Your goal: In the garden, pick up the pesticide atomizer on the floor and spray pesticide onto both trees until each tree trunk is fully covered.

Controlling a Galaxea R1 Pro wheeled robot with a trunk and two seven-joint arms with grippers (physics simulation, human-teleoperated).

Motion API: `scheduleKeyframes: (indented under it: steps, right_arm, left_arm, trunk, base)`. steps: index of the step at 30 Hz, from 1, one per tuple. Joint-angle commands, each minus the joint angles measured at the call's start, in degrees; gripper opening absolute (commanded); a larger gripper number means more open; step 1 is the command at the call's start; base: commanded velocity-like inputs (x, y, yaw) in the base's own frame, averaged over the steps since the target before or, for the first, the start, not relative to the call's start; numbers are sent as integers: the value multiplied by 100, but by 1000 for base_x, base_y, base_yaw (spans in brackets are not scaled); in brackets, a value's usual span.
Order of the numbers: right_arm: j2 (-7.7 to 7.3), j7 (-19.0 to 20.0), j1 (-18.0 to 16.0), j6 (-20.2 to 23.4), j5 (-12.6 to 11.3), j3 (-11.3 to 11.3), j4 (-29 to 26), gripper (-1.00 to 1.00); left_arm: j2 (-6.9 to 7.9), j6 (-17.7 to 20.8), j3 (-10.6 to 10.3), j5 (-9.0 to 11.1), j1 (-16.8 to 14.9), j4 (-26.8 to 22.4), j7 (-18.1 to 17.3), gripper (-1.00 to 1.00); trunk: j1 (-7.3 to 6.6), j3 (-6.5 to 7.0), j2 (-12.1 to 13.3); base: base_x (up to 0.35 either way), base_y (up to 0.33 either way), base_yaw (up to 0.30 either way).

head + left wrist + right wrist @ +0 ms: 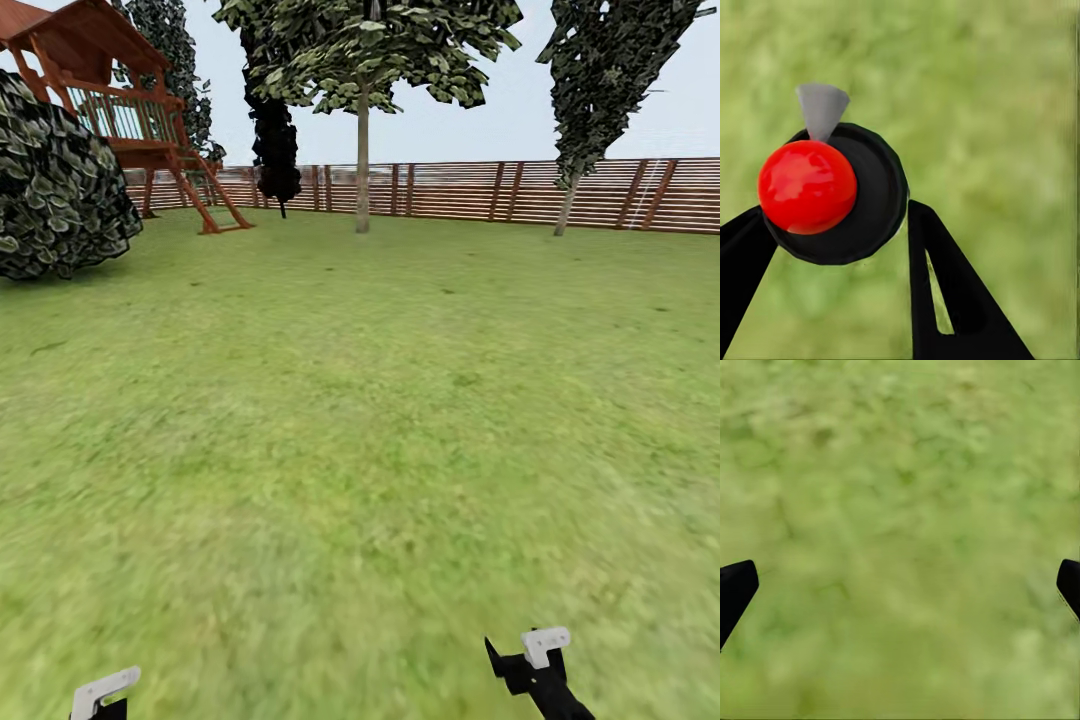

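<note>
The sprayer [832,191], a round black body with a red ball top and a small grey cone nozzle, sits pinched between the two black fingers [945,292] of the left tool [836,232], with blurred lawn under it. In the head view the left tool [100,695] shows at the bottom edge, a pale bracket on its wrist. The right tool [535,665] hangs low beside it, and in the right wrist view its two finger tips [735,589] stand far apart at the frame's sides, spread wide with nothing between them but grass. Ahead lies a broad open lawn [360,420] running clear to the fence [500,190], a brown slatted wall closing the whole far side. Against that fence stand two trees with bare pale trunks: one [362,160] near the fence's middle with a wide leafy crown, and a second [567,205], leaning, farther right along the fence. One narrow near-black cypress [275,150] stands just left of the middle tree. Left again along the fence is one wooden play tower [120,110] with a ladder, and in front of it, away from the fence, one large dark rounded bush [55,190] at the lawn's left edge.
</note>
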Motion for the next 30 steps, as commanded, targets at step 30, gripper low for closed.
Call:
scheduleKeyframes:
  steps: [30]
  right_arm:
    - [-1,29,-3,-16,37,-51,8,100]
  left_arm:
    - [-1,-24,31,-61,-6,8,12,-100]
  trunk:
    - [2,-5,-2]
  base:
    - [341,0,0]
